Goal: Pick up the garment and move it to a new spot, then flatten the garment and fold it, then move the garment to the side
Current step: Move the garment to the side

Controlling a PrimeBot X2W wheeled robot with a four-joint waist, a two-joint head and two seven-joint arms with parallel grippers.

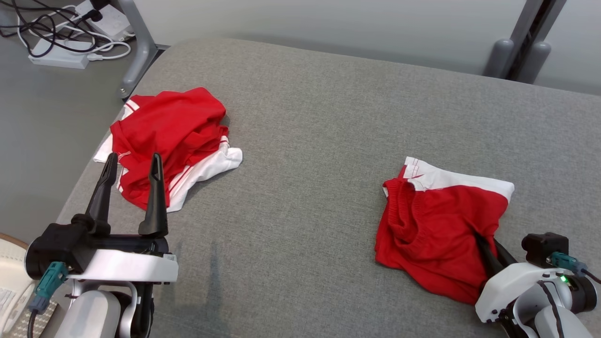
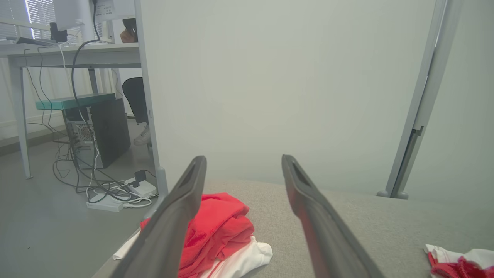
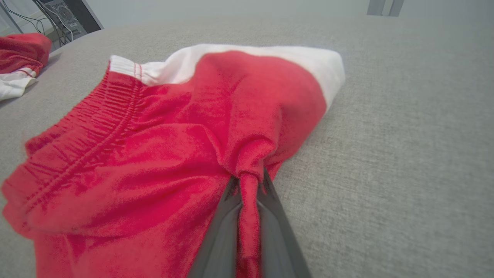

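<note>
My right gripper (image 3: 249,181) is pinched tight on a fold of the red-and-white garment (image 1: 432,225), apparently shorts, lying at the right of the grey padded surface (image 1: 305,117). My left gripper (image 1: 134,157) hovers spread wide and empty over the other red pile (image 1: 173,122).

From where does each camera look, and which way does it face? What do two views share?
Head view: on the head, looking down at the grey surface; left gripper open, right gripper shut on the red shorts.
Left wrist view: left wrist, looking along open fingers toward a wall.
Right wrist view: right wrist, looking along fingers pinching the shorts.
Shared: both wrist views show the crumpled red garment.
</note>
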